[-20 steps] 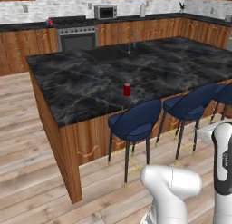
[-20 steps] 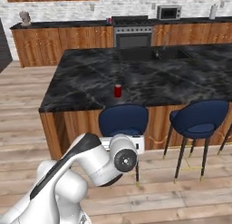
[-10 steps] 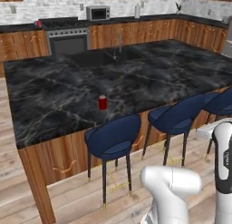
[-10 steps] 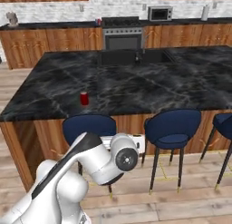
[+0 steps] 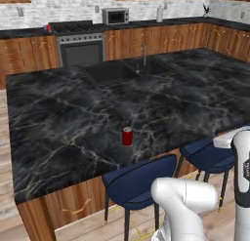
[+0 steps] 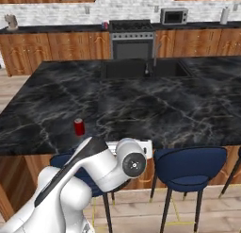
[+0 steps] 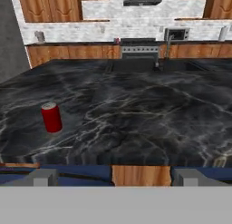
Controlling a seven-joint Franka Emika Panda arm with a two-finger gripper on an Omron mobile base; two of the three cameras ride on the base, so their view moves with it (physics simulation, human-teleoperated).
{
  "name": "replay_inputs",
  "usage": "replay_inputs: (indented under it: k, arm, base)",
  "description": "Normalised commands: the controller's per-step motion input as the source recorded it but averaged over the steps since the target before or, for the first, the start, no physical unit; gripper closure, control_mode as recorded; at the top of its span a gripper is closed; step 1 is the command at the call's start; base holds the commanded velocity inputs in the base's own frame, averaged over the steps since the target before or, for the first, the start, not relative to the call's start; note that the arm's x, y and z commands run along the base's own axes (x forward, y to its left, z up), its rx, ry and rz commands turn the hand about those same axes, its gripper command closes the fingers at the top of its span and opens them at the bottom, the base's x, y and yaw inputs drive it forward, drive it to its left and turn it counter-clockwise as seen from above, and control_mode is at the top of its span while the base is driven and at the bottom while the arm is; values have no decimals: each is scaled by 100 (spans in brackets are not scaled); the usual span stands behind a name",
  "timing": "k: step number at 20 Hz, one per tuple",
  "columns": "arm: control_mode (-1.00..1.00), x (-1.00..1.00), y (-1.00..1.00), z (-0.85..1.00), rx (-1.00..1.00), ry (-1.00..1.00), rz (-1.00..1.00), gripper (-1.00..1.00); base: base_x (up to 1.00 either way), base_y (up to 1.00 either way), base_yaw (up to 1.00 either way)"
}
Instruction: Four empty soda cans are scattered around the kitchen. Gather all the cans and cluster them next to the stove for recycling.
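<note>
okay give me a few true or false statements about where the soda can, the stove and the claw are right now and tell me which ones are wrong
1. A red soda can stands upright on the black marble island. True.
2. The claw is shut on the can. False: it is open and empty, short of the island's edge.
3. The stove stands against the back wall, beyond the island. True.
4. The microwave sits on the island beside the can. False: it sits on the back counter, next to the stove.
5. Blue stools stand at the island's near side. True.

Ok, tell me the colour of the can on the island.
Red with a silver top, clearest in the hand view.
</note>
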Motion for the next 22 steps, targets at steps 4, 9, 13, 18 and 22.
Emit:
replay_inputs:
  k: [4, 9, 13, 18, 22]
  arm:
    - [-100, 36, 19, 9, -1, 14, -1, -100]
    - [-100, 60, 50, 54, -7, 34, -2, -100]
    - [-100, 48, 38, 60, -8, 35, 0, -100]
    - [-100, 33, 28, 29, -8, 21, -1, -100]
    - [-100, 24, 54, 3, -13, 9, -8, -100]
  base:
    - [43, 11, 0]
    - [0, 0, 0]
    - [0, 0, 0]
    - [0, 0, 0]
    - [0, 0, 0]
